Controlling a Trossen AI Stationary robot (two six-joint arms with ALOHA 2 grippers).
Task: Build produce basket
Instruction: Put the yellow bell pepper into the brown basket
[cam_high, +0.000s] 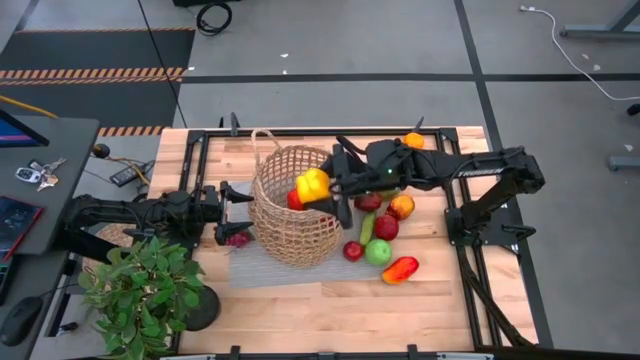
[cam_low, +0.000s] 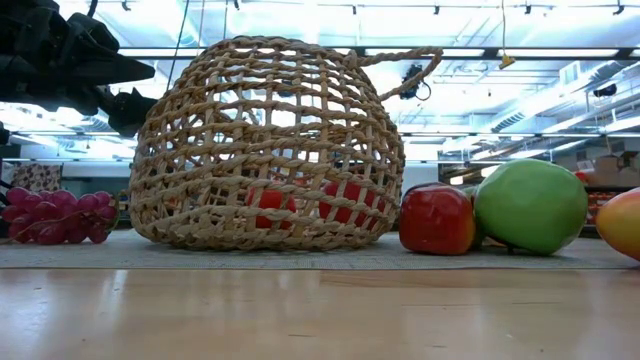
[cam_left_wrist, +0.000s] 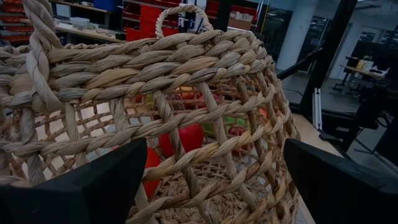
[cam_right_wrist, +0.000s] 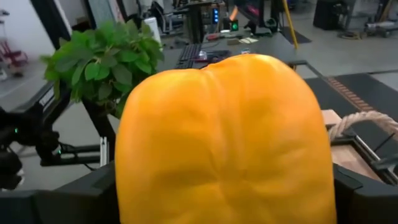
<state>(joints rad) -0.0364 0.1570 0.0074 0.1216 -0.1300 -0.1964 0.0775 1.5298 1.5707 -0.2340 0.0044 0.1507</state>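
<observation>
High view: the round woven wicker basket (cam_high: 293, 205) sits in the middle of the frame on a grey mat (cam_high: 255, 268) laid on the wooden table (cam_high: 330, 310). The right gripper (cam_high: 318, 190) reaches in from the right and holds a yellow pepper (cam_high: 312, 184) over the basket's right rim, its fingers closed on the pepper. The left gripper (cam_high: 243, 200) sits just left of the basket with its fingers spread wide and holding nothing; a bunch of dark-red grapes (cam_high: 237, 238) lies on the mat below it. Right of the basket lie a green apple (cam_high: 378, 252), a red apple (cam_high: 386, 227), a smaller red fruit (cam_high: 352, 250), a green cucumber (cam_high: 366, 228), a mango-coloured piece (cam_high: 400, 269) and an orange fruit (cam_high: 413, 140) near the top edge of the table. A potted plant (cam_high: 140, 290) stands at lower left. Low view: the basket (cam_low: 268, 145) fills the centre, red produce (cam_low: 345, 200) showing through its weave; grapes (cam_low: 55, 215) are at the left edge, a red apple (cam_low: 436, 218) and a green fruit (cam_low: 530, 205) at the right. Left wrist view: the two dark fingers (cam_left_wrist: 87, 190) stand apart at the bottom corners, the basket wall (cam_left_wrist: 155, 93) close in front, with red pieces (cam_left_wrist: 186, 138) inside. Right wrist view: the yellow-orange pepper (cam_right_wrist: 224, 143) fills the frame between the fingers (cam_right_wrist: 364, 196); the plant (cam_right_wrist: 102, 59) is at upper left.
</observation>
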